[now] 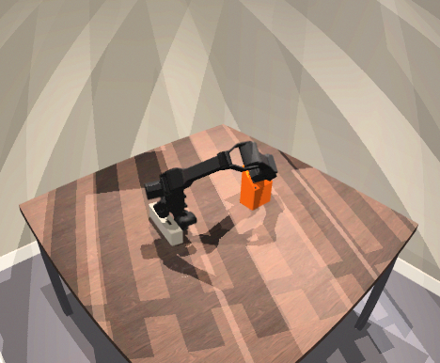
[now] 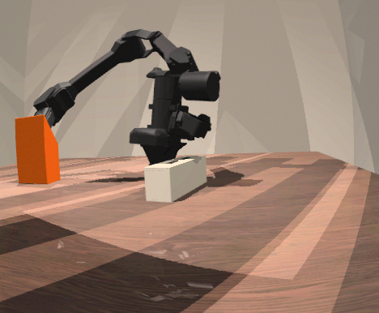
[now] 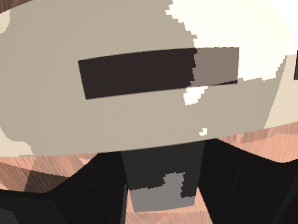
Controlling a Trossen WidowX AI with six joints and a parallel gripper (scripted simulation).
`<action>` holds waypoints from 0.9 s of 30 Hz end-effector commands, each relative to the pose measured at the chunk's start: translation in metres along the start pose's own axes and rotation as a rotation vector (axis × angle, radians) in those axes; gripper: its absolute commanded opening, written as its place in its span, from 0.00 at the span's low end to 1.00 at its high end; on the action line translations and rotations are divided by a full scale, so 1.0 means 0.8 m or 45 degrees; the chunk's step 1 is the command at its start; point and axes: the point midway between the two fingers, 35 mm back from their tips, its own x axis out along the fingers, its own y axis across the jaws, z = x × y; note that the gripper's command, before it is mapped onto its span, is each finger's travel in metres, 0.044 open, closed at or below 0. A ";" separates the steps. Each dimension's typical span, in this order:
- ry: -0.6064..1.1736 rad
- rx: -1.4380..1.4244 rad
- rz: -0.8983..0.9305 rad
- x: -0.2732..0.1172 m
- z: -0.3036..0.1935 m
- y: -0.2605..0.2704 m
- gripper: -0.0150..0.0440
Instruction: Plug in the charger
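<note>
Pinching dark charger, grpr [image 2: 159, 160] [image 3: 162, 185] at strip [image 1: 170, 231] [image 2: 158, 184] [image 3: 45, 100]; wrist cam shows dark slot [image 3: 137, 74] (top doesn't).

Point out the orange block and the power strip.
Orange block [image 1: 247, 195] [image 2: 31, 150]: top and exterior views, on a side face.
Power strip [image 1: 176, 236] [image 2: 158, 184] [image 3: 145, 120]: top and exterior, end face; wrist, upper face.

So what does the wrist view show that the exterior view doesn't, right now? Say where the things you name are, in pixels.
Only the wrist: the dark charger [image 3: 162, 165] close up between the gripper's [image 3: 162, 175] two black fingers.

Only the exterior: the orange block [image 2: 31, 150] standing on the table, and the arm [image 2: 92, 72] reaching over from it.

Both: the pale power strip [image 2: 158, 184] [image 3: 45, 90], dark openings in its top, and the wooden table [image 2: 224, 243] [image 3: 245, 145].
</note>
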 end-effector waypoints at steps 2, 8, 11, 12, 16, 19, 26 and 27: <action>-0.033 -0.027 -0.001 -0.004 0.008 0.001 0.25; -0.033 -0.027 -0.001 -0.005 0.008 0.001 0.25; -0.033 -0.027 -0.001 -0.006 0.008 0.001 0.25; -0.033 -0.027 -0.001 -0.006 0.008 0.001 0.25; -0.033 -0.027 -0.001 -0.007 0.008 0.001 0.25; -0.033 -0.027 -0.001 -0.007 0.008 0.001 0.25; -0.033 -0.027 -0.001 -0.008 0.008 0.001 0.25; -0.033 -0.027 -0.001 -0.008 0.008 0.001 0.25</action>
